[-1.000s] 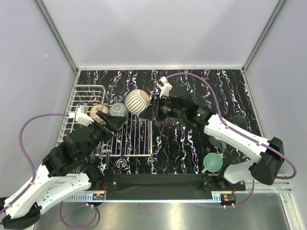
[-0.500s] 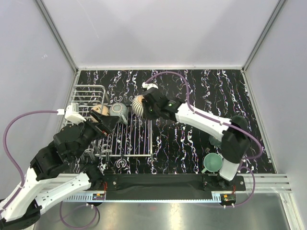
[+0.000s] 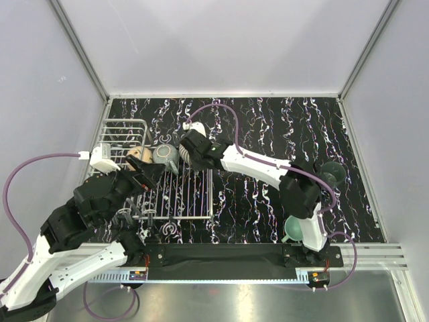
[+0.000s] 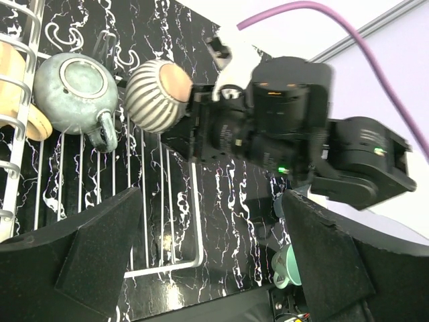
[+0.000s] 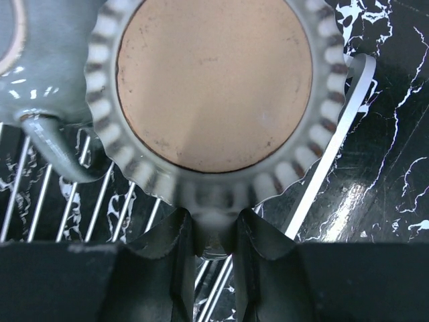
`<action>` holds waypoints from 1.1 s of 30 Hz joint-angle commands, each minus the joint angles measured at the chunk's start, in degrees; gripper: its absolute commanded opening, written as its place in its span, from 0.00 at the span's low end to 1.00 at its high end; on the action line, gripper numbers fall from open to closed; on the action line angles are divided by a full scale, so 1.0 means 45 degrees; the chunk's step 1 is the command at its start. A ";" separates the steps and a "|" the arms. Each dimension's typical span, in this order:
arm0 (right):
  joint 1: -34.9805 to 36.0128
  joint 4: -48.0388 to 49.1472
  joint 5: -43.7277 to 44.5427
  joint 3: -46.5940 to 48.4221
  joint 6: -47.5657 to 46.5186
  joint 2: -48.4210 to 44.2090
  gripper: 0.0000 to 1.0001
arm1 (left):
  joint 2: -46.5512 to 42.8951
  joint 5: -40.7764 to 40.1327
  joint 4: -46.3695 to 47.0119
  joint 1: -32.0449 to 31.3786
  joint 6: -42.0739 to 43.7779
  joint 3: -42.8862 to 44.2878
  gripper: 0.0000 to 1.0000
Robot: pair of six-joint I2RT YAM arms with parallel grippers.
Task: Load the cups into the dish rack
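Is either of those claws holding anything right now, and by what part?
The right gripper pinches the ribbed grey-beige cup by its handle; the left gripper is open, empty.

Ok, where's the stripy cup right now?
In the left wrist view the ribbed grey-beige cup sits upper left, over the dish rack's flat grid, just right of a grey-teal cup. The right gripper pinches its handle.

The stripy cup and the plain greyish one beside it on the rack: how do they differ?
The ribbed cup is grooved in pale stripes with a bare tan base; the grey-teal cup is smooth, its base grey-teal. The ribbed cup is pinched by its handle in the right tool; the grey-teal cup lies free on the dish rack. Both are handled cups showing their bases.
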 commanded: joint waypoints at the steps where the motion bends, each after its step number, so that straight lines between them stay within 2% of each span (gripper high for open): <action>1: 0.0282 0.0417 0.1136 0.1128 0.0011 0.0206 0.00 | -0.0100 -0.0275 0.0318 -0.0051 0.0344 0.0492 0.91; 22: 0.0732 0.1862 0.0336 0.2006 -0.0320 0.1534 0.00 | -0.0491 -0.0432 -0.0111 -0.0051 0.0051 0.0375 0.91; 33: 0.0966 0.1979 0.0666 0.2574 -0.0672 0.2160 0.00 | -0.0452 -0.0354 -0.0112 -0.0051 -0.0066 0.0355 0.91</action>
